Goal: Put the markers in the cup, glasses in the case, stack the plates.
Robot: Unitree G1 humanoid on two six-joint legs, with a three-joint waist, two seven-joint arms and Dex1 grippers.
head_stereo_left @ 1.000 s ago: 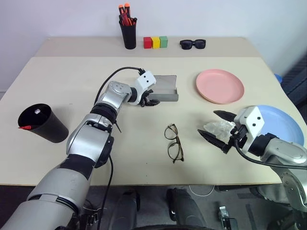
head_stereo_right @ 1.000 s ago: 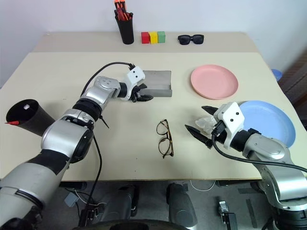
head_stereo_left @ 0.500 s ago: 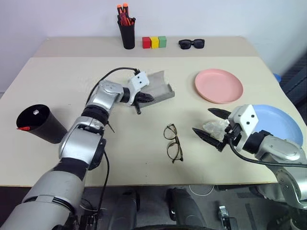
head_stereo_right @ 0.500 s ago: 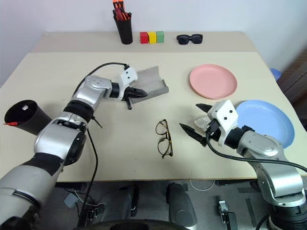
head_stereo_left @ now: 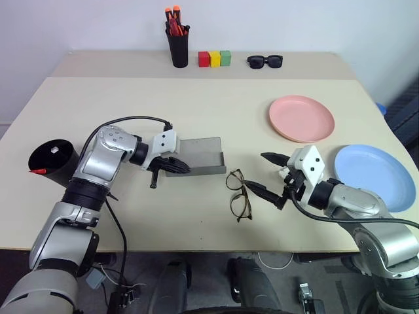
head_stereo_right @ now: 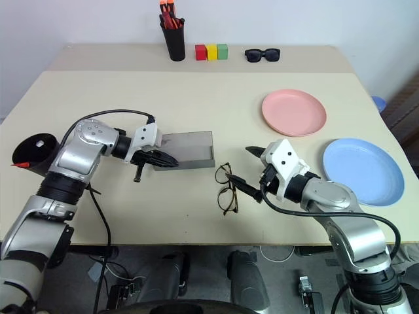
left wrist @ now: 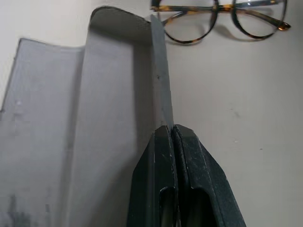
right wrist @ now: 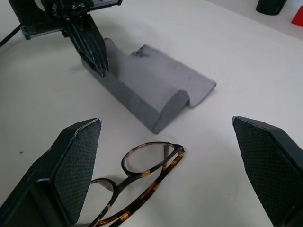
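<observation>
At case (left wrist: pixel 71 118) wall: left fingers (left wrist: pixel 184 184) clamp it | right fingers (right wrist: pixel 71 165) wide, likely over glasses (right wrist: pixel 137 189)

I read the case (right wrist: pixel 142 90) as matt grey, smooth and stiff with thin walls, while the glasses (left wrist: pixel 220 19) have a glossy tortoiseshell frame with clear lenses. My right gripper's (head_stereo_left: pixel 264 174) 2 fingers (right wrist: pixel 71 165) look like black plastic with finely cross-hatched pads. The 2 plates, pink (head_stereo_left: pixel 301 118) and blue (head_stereo_left: pixel 374 168), seem smooth satin plastic on the matt beige table (head_stereo_left: pixel 131 98).
</observation>
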